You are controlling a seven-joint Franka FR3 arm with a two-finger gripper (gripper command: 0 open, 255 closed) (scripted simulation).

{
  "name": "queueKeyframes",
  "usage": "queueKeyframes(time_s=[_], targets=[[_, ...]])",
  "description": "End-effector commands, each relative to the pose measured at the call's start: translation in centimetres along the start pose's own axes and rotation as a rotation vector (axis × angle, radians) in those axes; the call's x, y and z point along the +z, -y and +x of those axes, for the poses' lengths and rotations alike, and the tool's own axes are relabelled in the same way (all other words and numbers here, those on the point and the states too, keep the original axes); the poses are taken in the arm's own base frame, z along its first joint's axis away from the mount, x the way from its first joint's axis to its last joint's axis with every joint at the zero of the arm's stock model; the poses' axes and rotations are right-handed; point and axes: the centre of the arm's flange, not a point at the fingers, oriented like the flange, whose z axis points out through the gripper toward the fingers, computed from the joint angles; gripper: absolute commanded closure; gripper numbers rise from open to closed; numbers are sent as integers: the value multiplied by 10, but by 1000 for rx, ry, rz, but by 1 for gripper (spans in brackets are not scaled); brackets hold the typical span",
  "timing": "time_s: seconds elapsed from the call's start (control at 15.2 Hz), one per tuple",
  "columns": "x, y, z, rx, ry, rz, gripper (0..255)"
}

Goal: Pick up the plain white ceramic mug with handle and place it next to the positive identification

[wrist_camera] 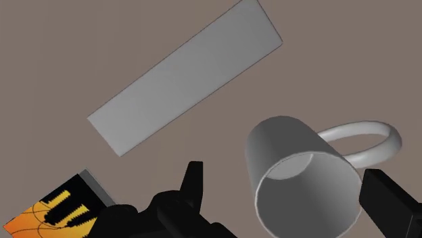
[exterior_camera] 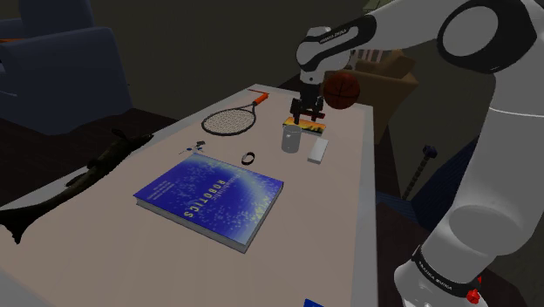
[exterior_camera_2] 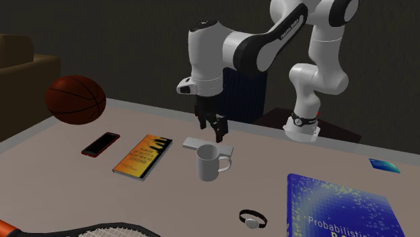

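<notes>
1. We are watching the gripper (exterior_camera_2: 214, 129) hovering just above the white mug (exterior_camera_2: 207, 163), black fingers spread wide and touching nothing. The mug is standing upright on the table (exterior_camera_2: 155, 121), just beside a flat grey slab (exterior_camera_2: 199, 143) and near an orange-and-black book (exterior_camera_2: 141, 156)
2. In the wrist view, the mug is sitting off-centre between the fingers, its handle (wrist_camera: 365, 138) looping out toward one of them. We are judging that a straight descent risks that finger landing on rim or handle and tipping the mug
3. A squeeze on the smooth round wall may be letting it twist or slip
4. We are taking the small blue card (exterior_camera_2: 383, 165), lying well apart beside the blue book (exterior_camera_2: 340, 215), as the likely identification, though we cannot tell, so a misplaced drop is possible
</notes>
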Motion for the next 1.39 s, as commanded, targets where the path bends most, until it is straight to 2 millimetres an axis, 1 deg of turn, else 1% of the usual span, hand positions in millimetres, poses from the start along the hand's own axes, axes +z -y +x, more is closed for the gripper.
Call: queueKeyframes(time_s=[0.0, 0.07, 0.13, 0.53, 0.59, 1.12, 1.19, 1.32], targets=[[18, -6, 23, 16, 12, 7, 0], [26, -8, 34, 25, 18, 10, 0], [29, -9, 37, 27, 20, 11, 0], [61, -8, 37, 27, 20, 11, 0], [69, -8, 37, 27, 20, 11, 0], [69, -8, 37, 27, 20, 11, 0], [69, -8, 37, 27, 20, 11, 255], [69, -8, 37, 27, 20, 11, 255]])
